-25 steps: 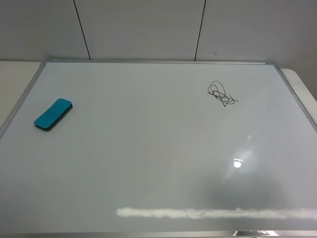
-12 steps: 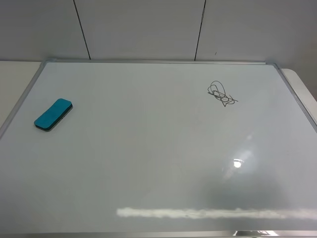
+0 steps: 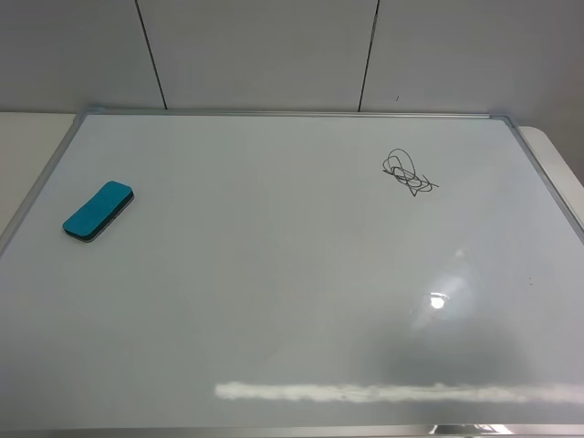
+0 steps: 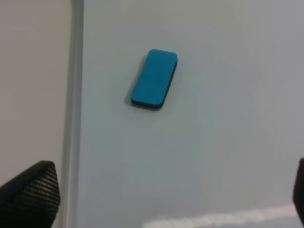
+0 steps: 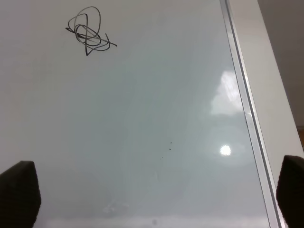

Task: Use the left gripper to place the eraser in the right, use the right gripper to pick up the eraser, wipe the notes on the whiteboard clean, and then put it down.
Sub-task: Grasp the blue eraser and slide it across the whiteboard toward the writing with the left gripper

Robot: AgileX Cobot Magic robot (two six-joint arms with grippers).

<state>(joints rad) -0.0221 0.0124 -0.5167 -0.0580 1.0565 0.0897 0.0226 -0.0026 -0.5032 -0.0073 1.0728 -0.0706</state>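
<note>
Overhead, eraser [image 3: 99,211] flat on whiteboard surface [image 3: 274,274], near left edge; notes [image 3: 408,173] well apart, toward right.
Left wrist: my left claw [image 4: 161,199] spread wide, eraser ahead, not touching.
Right wrist: my right claw [image 5: 154,194] spread too, notes ahead.

Table [image 3: 26,151]: beige, matte, only strips show in the high view, one at each side. Same beige strip in the left wrist view [image 4: 33,85] and right wrist view [image 5: 259,71]. Wall [image 3: 260,55]: pale grey panels, upright behind table's far edge. Two dark seams on wall, one [image 3: 151,55] and another [image 3: 369,55], both slanting down to the table's far edge. Tiny dark speck [image 3: 397,98] low on wall, just above table. Darker patch [image 5: 289,38] past table's outer edge, can't tell what.
</note>
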